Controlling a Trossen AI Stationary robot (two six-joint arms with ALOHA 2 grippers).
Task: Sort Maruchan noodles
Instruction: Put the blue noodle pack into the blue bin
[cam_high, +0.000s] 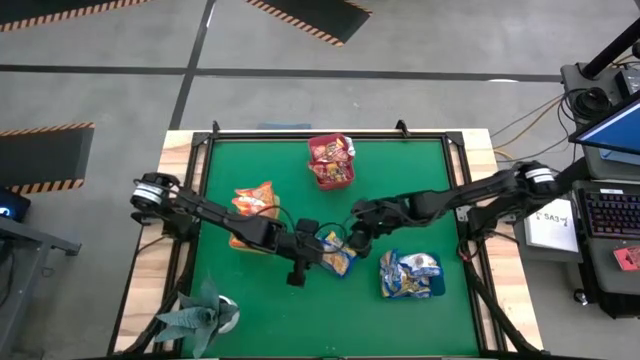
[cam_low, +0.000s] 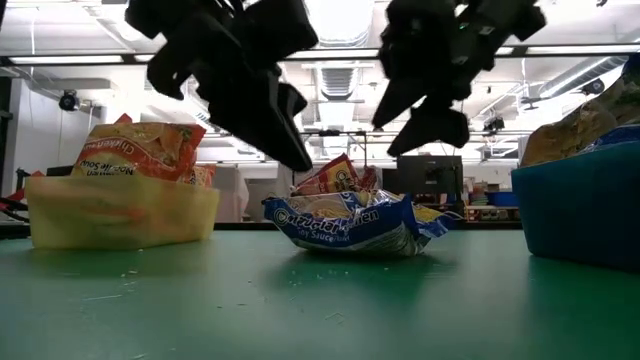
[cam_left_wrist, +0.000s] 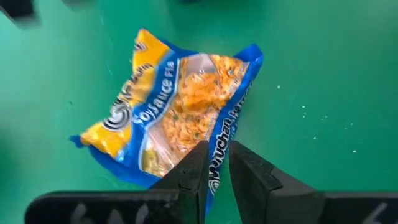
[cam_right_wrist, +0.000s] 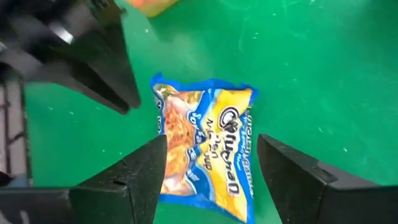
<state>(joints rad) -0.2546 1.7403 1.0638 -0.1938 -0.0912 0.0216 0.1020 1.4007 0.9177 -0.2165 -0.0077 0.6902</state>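
A blue-and-yellow Maruchan noodle packet (cam_high: 338, 258) (cam_low: 350, 225) lies flat on the green table at its middle, crumpled at the edges. My left gripper (cam_high: 320, 245) (cam_left_wrist: 217, 155) hangs just above the packet's left edge (cam_left_wrist: 214, 180), its fingers drawn together to a narrow slit with nothing between them. My right gripper (cam_high: 356, 238) (cam_right_wrist: 211, 140) hovers open above the same packet (cam_right_wrist: 208, 143), one finger on each side of it, clear of it. In the low view both grippers (cam_low: 295, 155) (cam_low: 425, 130) stand above the packet.
A yellow-green tray (cam_high: 240, 238) with orange packets stands at the left. A red tray (cam_high: 331, 182) with red packets is at the far middle. A blue tray (cam_high: 412, 292) with blue packets sits at the near right. A grey-green plant ornament (cam_high: 205, 315) lies at the near left corner.
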